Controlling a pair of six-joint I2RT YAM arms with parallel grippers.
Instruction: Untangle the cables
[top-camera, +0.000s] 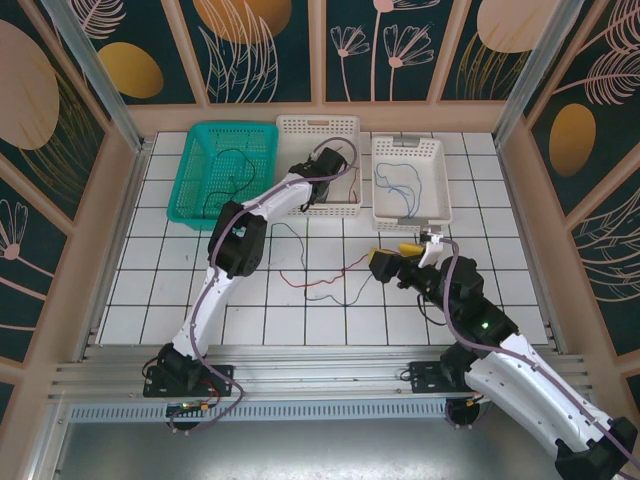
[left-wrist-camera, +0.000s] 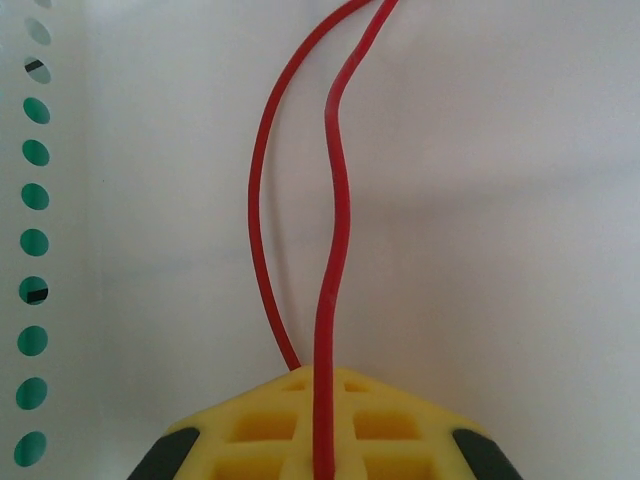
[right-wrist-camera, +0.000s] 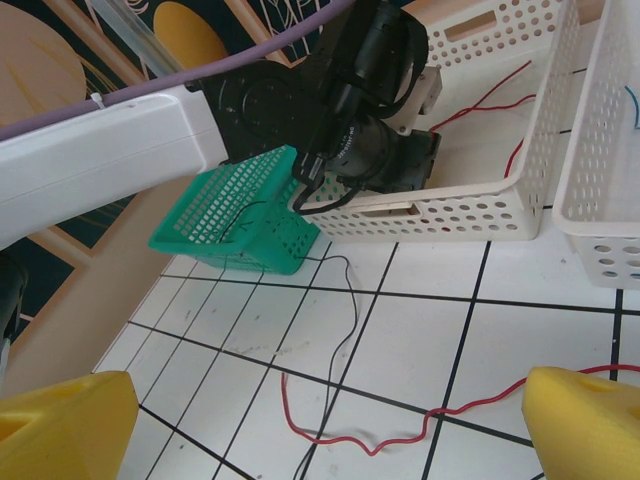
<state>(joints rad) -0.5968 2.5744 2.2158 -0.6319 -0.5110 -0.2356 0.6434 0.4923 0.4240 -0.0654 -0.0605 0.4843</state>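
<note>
Top: left gripper (top-camera: 335, 165) in the middle white basket (top-camera: 318, 122), red cable (top-camera: 325, 272) trailing near toward the right gripper (top-camera: 397, 256). Left wrist: jaws pinched on the red cable (left-wrist-camera: 335, 200), which runs straight ahead. Right wrist: jaws wide, empty; red cable (right-wrist-camera: 400, 437) crosswise on the tiles below.

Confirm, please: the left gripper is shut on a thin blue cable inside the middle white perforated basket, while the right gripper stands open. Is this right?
Not quite. The left wrist view shows that the thin cable is red, not blue. The left gripper is shut on it inside the white perforated basket; the right gripper stands open.
</note>
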